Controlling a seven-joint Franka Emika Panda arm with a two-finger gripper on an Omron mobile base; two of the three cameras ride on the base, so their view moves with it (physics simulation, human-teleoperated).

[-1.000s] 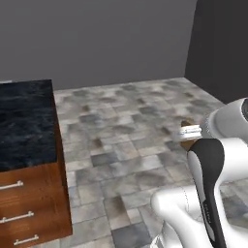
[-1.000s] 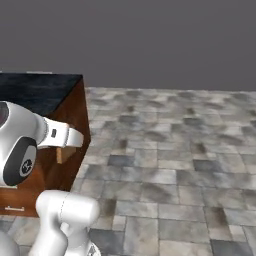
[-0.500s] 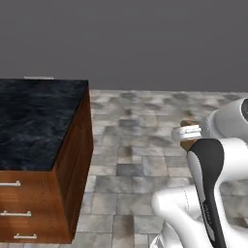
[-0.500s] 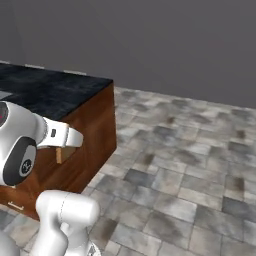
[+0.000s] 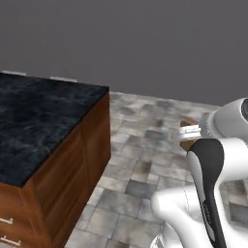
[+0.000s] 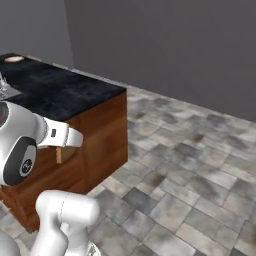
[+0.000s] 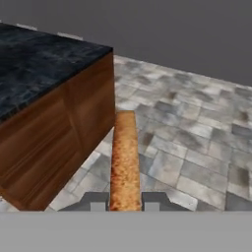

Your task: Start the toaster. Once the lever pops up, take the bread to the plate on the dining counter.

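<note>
Left base view: the dining counter (image 5: 43,116), a black marbled top on a reddish-brown wooden base with drawer handles low on its near face, stands at the left. At the right, a brown sliver of the bread (image 5: 190,144) peeks out beside the white arm, over the grey stone-tiled floor (image 5: 145,164).

Right base view: the plate (image 6: 13,59), small and round with a reddish rim, sits on the counter's far end; nothing is visible on it. A steel sink (image 6: 6,91) shows at the left edge.

Hand view: the gripper (image 7: 125,201) has its 2 jaws closed narrowly on the bread, seen edge-on as a tan, crumbly strip with a darker crust, beside the counter's corner and above the floor.
</note>
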